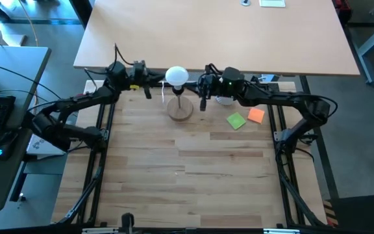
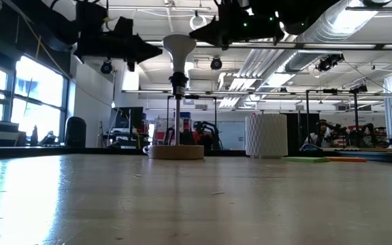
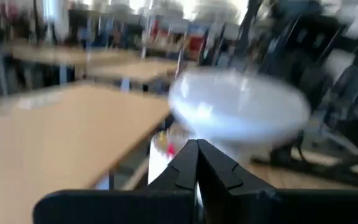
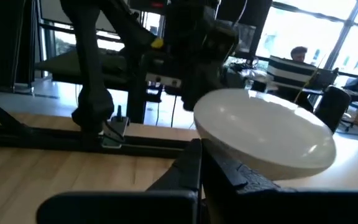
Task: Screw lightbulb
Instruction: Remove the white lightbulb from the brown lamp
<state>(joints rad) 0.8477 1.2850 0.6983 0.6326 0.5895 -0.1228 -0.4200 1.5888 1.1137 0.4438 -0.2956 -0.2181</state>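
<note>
Lightbulb (image 1: 177, 76): small, white, matte; a round globe narrowing downward to a slim neck, standing upright with the globe uppermost and the neck going into a black socket (image 2: 177, 84). It is sitting above a round wooden disc stand (image 1: 180, 108), carried on a single thin upright rod, at the far middle of the wooden table (image 1: 193, 169).

Left pincer (image 1: 147, 88): hovering just beside the lightbulb on its left at globe height, fingers pressed together, pinching nothing.

Right pincer (image 1: 203, 99): hanging just beside the lightbulb on its right, fingers pressed together, pinching nothing; whether either pincer is touching the globe cannot be told.

White perforated cup (image 2: 267, 135): standing on the table right of the stand, under the right arm.

Green note (image 1: 236, 121) and orange note (image 1: 256, 115): lying side by side on the table right of the cup.

A person is sitting in the room beyond, seen in the right wrist view
</note>
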